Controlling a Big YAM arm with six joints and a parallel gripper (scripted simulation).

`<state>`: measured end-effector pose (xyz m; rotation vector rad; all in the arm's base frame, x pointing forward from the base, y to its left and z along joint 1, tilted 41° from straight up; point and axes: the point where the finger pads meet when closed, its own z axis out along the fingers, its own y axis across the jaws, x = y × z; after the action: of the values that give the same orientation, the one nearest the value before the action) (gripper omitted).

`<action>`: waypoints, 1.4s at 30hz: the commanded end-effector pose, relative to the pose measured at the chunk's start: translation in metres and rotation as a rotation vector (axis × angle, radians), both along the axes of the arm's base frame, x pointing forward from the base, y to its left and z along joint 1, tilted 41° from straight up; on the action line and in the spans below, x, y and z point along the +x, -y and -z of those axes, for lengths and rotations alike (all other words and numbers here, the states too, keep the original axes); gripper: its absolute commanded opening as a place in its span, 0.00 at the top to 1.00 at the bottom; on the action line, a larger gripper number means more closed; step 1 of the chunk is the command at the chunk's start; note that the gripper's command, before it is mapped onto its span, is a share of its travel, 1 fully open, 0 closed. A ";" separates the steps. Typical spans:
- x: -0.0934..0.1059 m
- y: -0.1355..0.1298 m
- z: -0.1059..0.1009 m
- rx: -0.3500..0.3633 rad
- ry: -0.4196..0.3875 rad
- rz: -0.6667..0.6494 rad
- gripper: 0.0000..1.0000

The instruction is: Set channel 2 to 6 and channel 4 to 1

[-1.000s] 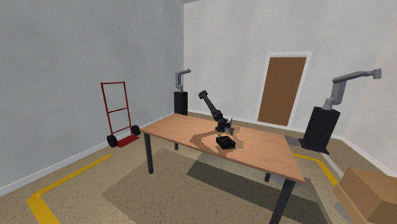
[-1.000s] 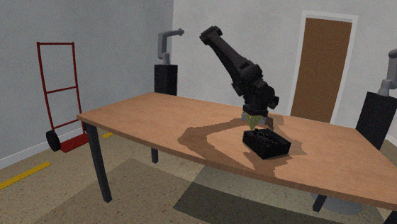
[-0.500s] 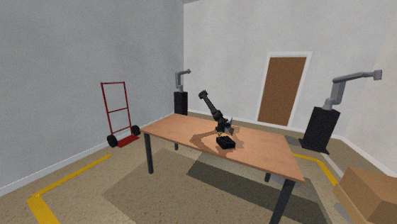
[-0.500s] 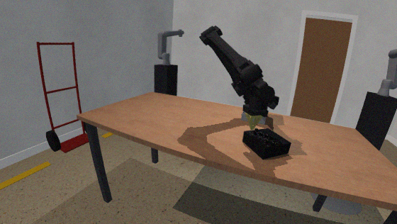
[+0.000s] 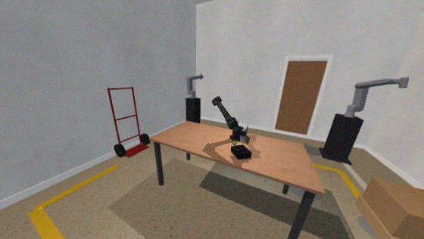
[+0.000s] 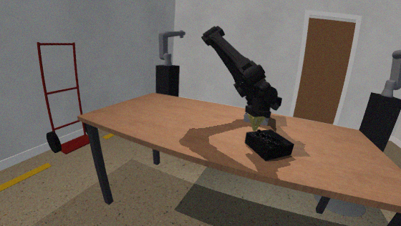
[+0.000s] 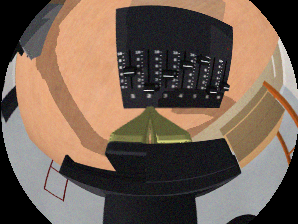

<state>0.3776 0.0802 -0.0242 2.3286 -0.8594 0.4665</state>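
Observation:
The lighting desk is a small black box standing on the wooden table; it also shows in the top view. In the wrist view the desk shows a row of several faders with white-lined caps at differing heights. My gripper has yellow-green fingers pressed together into a point and holds nothing. It hovers just above the desk's near edge, around the second and third faders from the left. In the exterior view the gripper hangs over the desk's back-left corner.
The black arm leans over the table from the back. A red hand truck stands by the left wall. Two grey arms on black pedestals stand behind the table. A cardboard box lies on the floor at right.

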 end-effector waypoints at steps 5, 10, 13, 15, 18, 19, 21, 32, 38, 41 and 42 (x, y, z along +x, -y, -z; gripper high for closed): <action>0.002 0.005 0.006 -0.007 -0.016 0.002 1.00; 0.001 0.007 0.006 -0.009 -0.018 0.002 1.00; 0.001 0.008 0.005 -0.010 -0.020 0.002 1.00; 0.001 0.008 0.005 -0.010 -0.020 0.002 1.00; 0.000 0.008 0.005 -0.010 -0.021 0.002 1.00; 0.000 0.008 0.005 -0.010 -0.021 0.002 1.00; 0.000 0.008 0.005 -0.010 -0.021 0.002 1.00; 0.000 0.008 0.005 -0.010 -0.021 0.002 1.00; 0.000 0.008 0.005 -0.010 -0.021 0.002 1.00; 0.000 0.008 0.005 -0.010 -0.021 0.002 1.00; 0.000 0.008 0.005 -0.010 -0.021 0.002 1.00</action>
<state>0.3780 0.0784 -0.0241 2.3272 -0.8576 0.4634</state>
